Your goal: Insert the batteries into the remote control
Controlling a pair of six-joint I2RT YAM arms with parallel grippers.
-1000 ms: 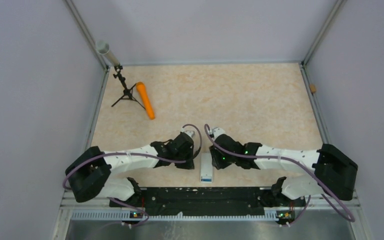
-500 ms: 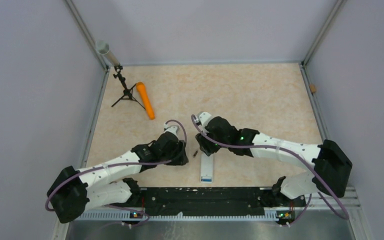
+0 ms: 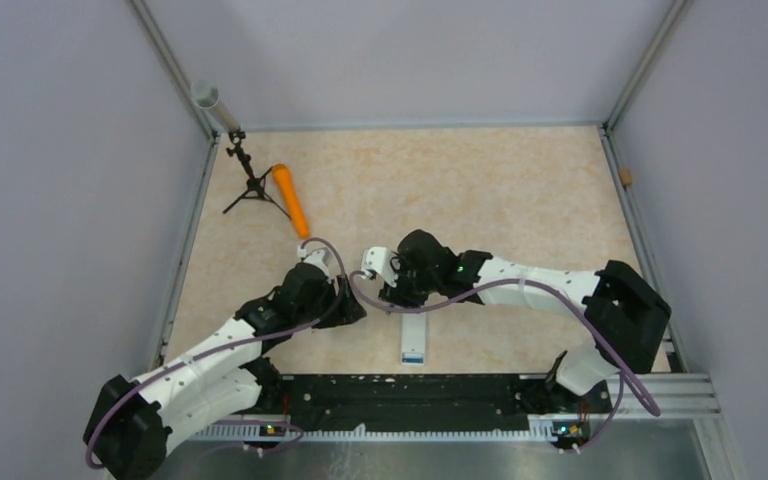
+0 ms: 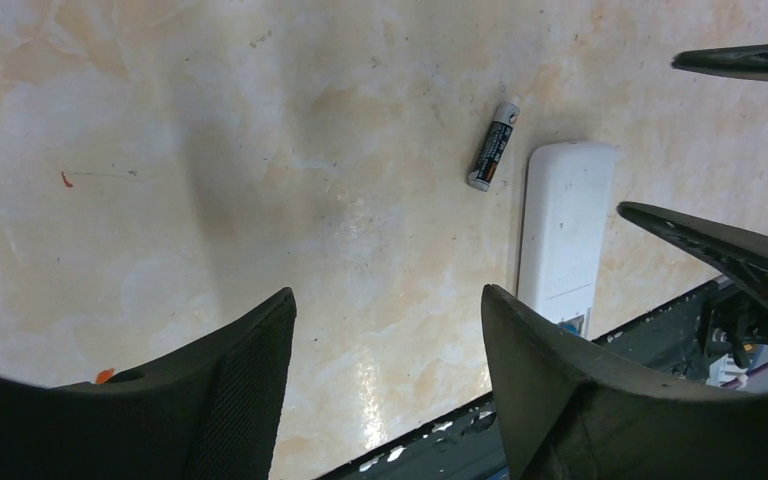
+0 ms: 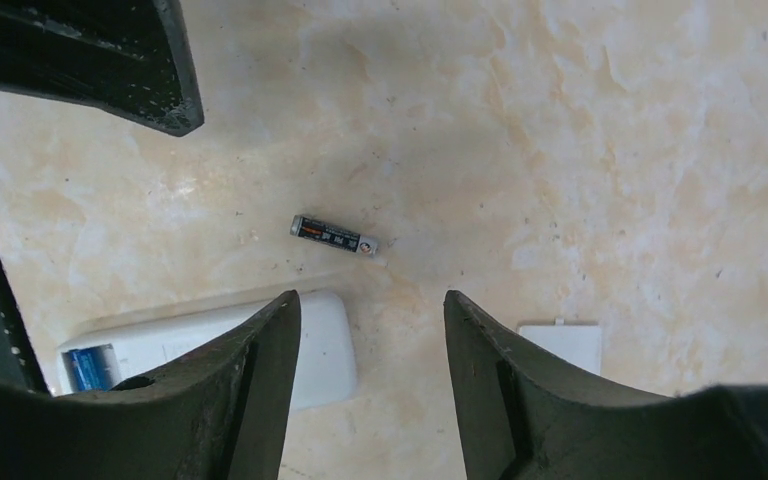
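Observation:
The white remote control (image 3: 413, 338) lies back-up near the table's front edge, seen too as the remote (image 4: 564, 230) and the remote (image 5: 200, 345). A blue battery (image 5: 88, 368) sits in its recess at the near end. The dark battery (image 4: 491, 145) lies loose on the table just left of the remote's far end; in the right wrist view this dark battery (image 5: 335, 236) is ahead of the fingers. My left gripper (image 4: 388, 295) is open and empty, left of the remote. My right gripper (image 5: 371, 297) is open and empty above the remote's far end. In the top view the left gripper (image 3: 352, 310) and right gripper (image 3: 388, 292) are close together.
A small white battery cover (image 5: 560, 345) lies flat beyond the remote's far end. An orange cylinder (image 3: 291, 200), a black mini tripod (image 3: 250, 185) and a grey tube (image 3: 212, 100) are at the far left. A black rail (image 3: 410, 390) runs along the near edge.
Both grippers have opened. Both arms have swung to the left and away from the near edge. The dark battery now lies loose on the table by the remote's far end.

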